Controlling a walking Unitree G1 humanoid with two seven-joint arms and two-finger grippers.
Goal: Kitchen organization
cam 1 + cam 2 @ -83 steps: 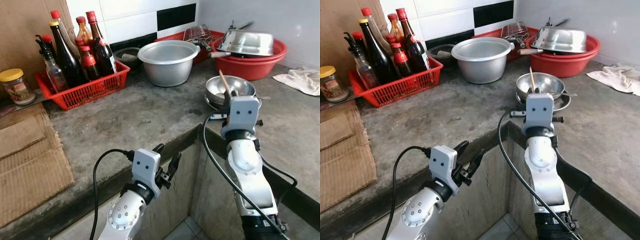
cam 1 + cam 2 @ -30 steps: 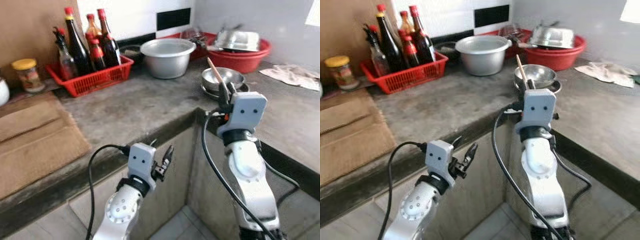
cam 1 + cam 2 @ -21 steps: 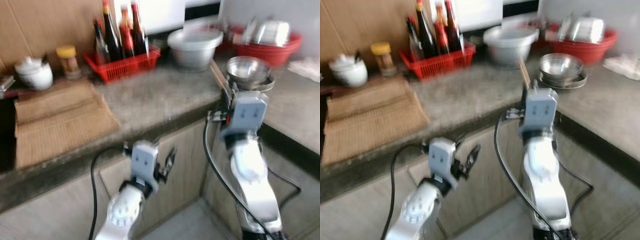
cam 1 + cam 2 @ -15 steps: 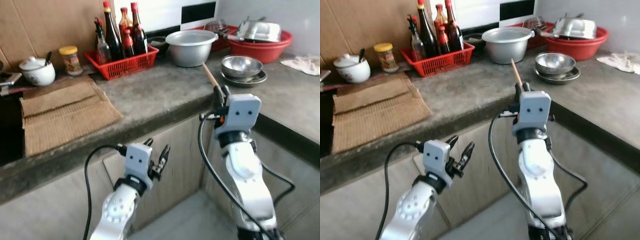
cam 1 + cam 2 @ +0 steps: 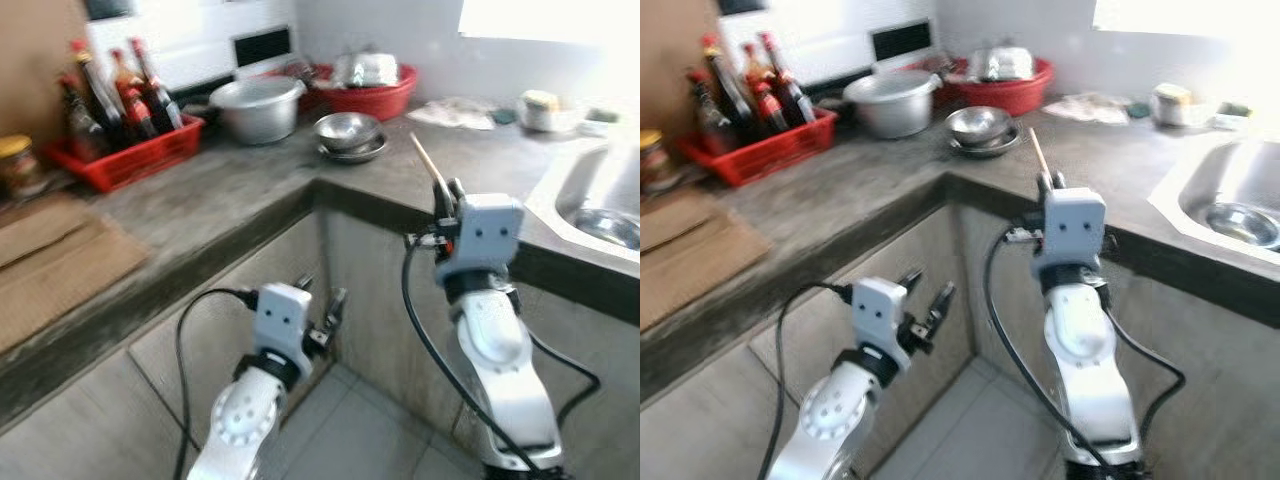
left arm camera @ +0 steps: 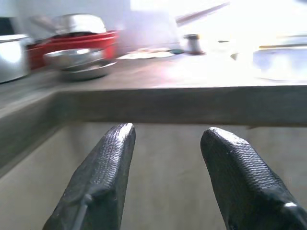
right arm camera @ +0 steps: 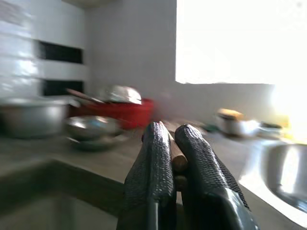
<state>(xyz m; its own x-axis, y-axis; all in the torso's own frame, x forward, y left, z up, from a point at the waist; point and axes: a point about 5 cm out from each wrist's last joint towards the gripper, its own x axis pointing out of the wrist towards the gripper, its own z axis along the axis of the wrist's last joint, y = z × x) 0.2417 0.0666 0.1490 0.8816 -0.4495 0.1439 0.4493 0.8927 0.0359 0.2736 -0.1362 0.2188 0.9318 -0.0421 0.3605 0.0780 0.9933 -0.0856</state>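
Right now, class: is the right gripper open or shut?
Shut. The right gripper has both fingers pressed around wooden chopsticks.

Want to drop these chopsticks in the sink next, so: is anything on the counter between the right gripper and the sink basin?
Nothing visible blocks it. The right gripper holds the wooden chopsticks above the counter edge, and the grey countertop between it and the sink looks bare. The small jar and cloth lie farther back by the wall.

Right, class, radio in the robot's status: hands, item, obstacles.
Right hand shut on chopsticks, raised. Left hand open, low, just above countertop height. Sink ahead right.
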